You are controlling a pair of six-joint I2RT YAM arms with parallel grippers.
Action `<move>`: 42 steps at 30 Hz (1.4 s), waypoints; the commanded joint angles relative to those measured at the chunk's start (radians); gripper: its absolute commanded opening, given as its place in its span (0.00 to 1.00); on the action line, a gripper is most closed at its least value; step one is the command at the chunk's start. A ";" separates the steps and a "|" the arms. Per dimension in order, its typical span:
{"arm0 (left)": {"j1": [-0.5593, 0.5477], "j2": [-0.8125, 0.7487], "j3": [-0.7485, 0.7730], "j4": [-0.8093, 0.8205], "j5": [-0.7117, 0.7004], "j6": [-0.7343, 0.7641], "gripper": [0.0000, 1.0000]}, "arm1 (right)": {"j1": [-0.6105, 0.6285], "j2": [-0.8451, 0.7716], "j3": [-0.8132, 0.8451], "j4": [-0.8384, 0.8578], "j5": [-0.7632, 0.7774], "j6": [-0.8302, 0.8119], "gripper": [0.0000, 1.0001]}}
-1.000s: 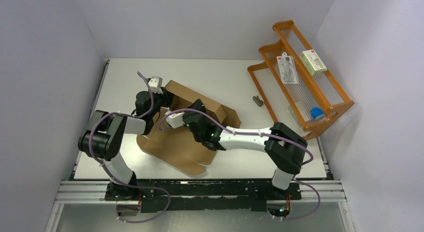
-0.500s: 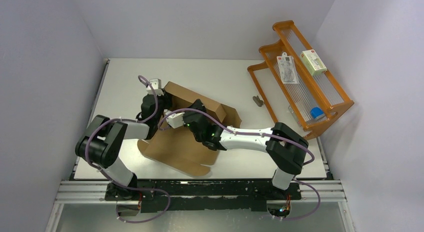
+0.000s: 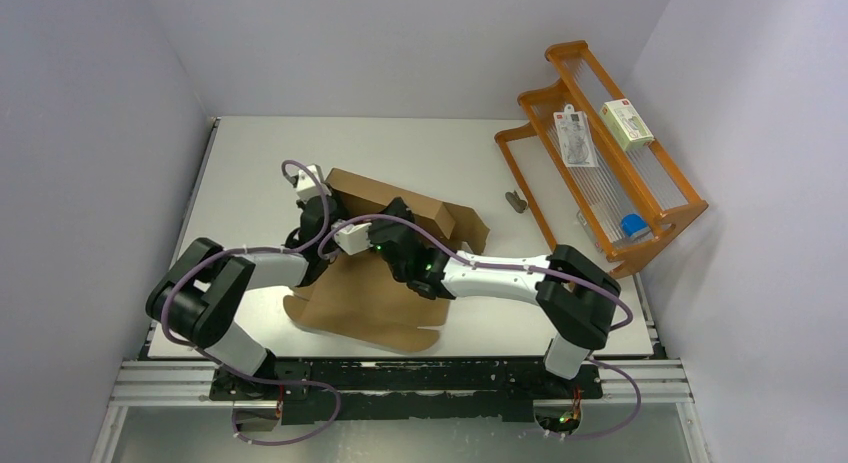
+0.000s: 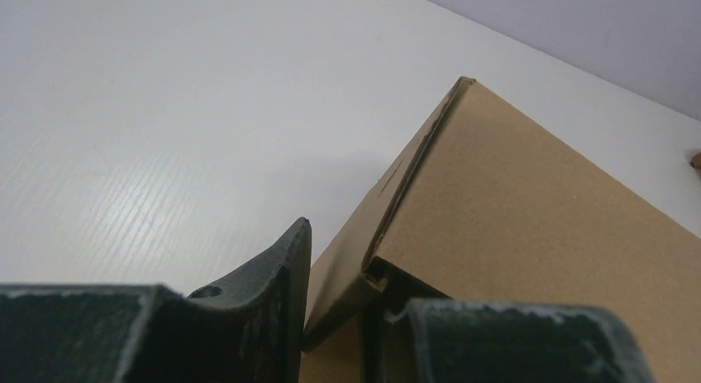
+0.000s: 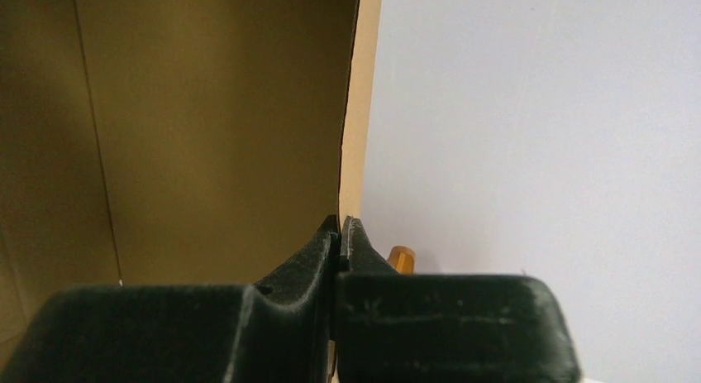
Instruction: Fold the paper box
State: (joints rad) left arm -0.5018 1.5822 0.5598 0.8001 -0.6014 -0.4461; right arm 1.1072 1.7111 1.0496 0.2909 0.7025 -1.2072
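The paper box (image 3: 365,293) is a brown cardboard sheet lying mid-table, with one long wall (image 3: 392,199) raised at its far side. My left gripper (image 3: 321,209) is at the wall's left end. In the left wrist view it (image 4: 339,308) is shut on a folded corner of the box (image 4: 529,201), with a cardboard flap (image 4: 343,288) pinched between the fingers. My right gripper (image 3: 393,217) reaches in from the right and holds the same wall from the near side. In the right wrist view it (image 5: 340,232) is shut on the thin upright cardboard edge (image 5: 354,135).
An orange wire rack (image 3: 560,198) stands at the back right, holding a white-and-green carton (image 3: 627,123), a blister pack (image 3: 575,135) and a blue item (image 3: 632,224). A small dark object (image 3: 516,201) lies on the table beside the rack. Grey walls enclose the table.
The box has turned and slid right, so its near edge now lies almost parallel to the table's front. My left arm has followed, its gripper turning with the wall. Both grips unchanged.
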 commanded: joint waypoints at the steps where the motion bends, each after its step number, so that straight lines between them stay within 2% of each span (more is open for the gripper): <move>1: -0.003 -0.005 0.022 -0.168 -0.302 -0.114 0.25 | 0.029 -0.004 -0.023 -0.107 -0.063 0.061 0.00; 9: -0.003 0.012 0.034 -0.304 -0.354 -0.256 0.27 | 0.028 -0.008 -0.023 -0.118 -0.075 0.075 0.00; 11: -0.003 -0.001 -0.010 -0.207 -0.313 -0.223 0.32 | 0.029 -0.010 -0.022 -0.121 -0.079 0.078 0.00; 14: -0.001 -0.022 -0.102 -0.014 -0.213 -0.142 0.44 | 0.028 -0.010 -0.016 -0.128 -0.082 0.082 0.00; 17: 0.004 -0.018 -0.141 0.087 -0.115 -0.082 0.54 | 0.027 -0.012 -0.016 -0.128 -0.086 0.084 0.00; 21: 0.010 -0.004 -0.152 0.132 -0.062 -0.032 0.60 | 0.028 -0.015 -0.016 -0.135 -0.088 0.088 0.00; 25: 0.045 -0.014 -0.198 0.238 0.029 0.000 0.62 | 0.028 -0.020 -0.015 -0.147 -0.093 0.095 0.00; 34: 0.170 0.000 -0.278 0.469 0.326 0.059 0.66 | 0.027 -0.016 -0.016 -0.145 -0.098 0.098 0.00; 39: 0.183 0.033 -0.286 0.525 0.348 0.059 0.65 | 0.027 -0.015 -0.022 -0.143 -0.100 0.099 0.00; 42: 0.186 0.050 -0.281 0.562 0.344 0.055 0.58 | 0.027 -0.015 -0.022 -0.146 -0.103 0.103 0.00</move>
State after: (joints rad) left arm -0.3256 1.6073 0.2806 1.2362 -0.2977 -0.4015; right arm 1.1336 1.6852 1.0477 0.2604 0.6353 -1.1629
